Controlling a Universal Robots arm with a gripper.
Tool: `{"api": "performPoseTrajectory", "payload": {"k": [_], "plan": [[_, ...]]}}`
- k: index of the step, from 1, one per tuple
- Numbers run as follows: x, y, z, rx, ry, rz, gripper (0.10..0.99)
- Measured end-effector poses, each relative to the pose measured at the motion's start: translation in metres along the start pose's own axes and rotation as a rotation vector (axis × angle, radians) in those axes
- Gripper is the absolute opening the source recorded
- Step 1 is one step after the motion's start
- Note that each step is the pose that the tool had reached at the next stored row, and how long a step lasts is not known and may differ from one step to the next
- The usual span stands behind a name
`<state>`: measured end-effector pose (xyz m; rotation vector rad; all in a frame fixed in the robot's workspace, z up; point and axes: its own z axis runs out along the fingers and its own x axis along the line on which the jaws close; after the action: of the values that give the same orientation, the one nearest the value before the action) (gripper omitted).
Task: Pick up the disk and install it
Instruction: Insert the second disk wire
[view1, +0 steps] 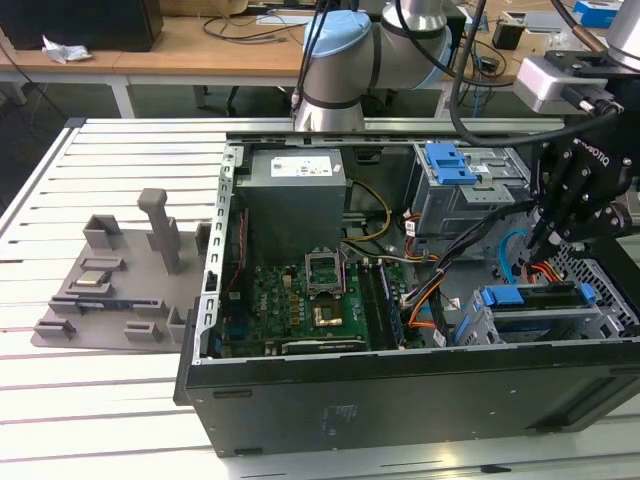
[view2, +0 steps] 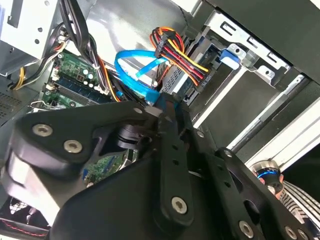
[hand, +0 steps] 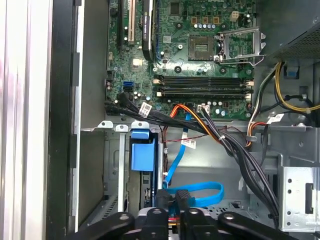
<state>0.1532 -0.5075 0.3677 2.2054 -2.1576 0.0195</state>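
We work on a slatted metal bench that carries an open computer case lying on its side. A grey parts fixture sits beside the case, towards the exterior view's left. The arm reaches over the case from the far edge of the bench. The motherboard covers part of the floor of the case.

The disk appears to stand on edge in the grey drive cage, in the near corner of the case at the exterior view's right. Its blue rails show at both ends, and we cannot confirm that it is fully seated.

The tool hangs just above this cage, near a looped blue data cable and a red, orange and yellow power bundle. The tool is nearly closed, but we cannot tell whether it grips anything.

We judge the disk to be stiff, dense for its size and sensitive to shock. Its bare metal faces are probably slippery. The best hold is likely across the two long sides, on the plastic rails, clear of the label face and the connector end. The nearby cables are soft and may snag.
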Motion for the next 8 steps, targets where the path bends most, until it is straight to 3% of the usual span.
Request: {"api": "performPoseTrajectory", "payload": {"k": [1,4,8], "plan": [[0.0000,0.0000,0.0000,0.000,-0.0002,0.000,0.161],[0.0010,0.0000,0.0000,0.000,0.0001,0.000,0.161],[0.0086,0.0002,0.0007,0.000,0.0129,0.000,0.161]]}}
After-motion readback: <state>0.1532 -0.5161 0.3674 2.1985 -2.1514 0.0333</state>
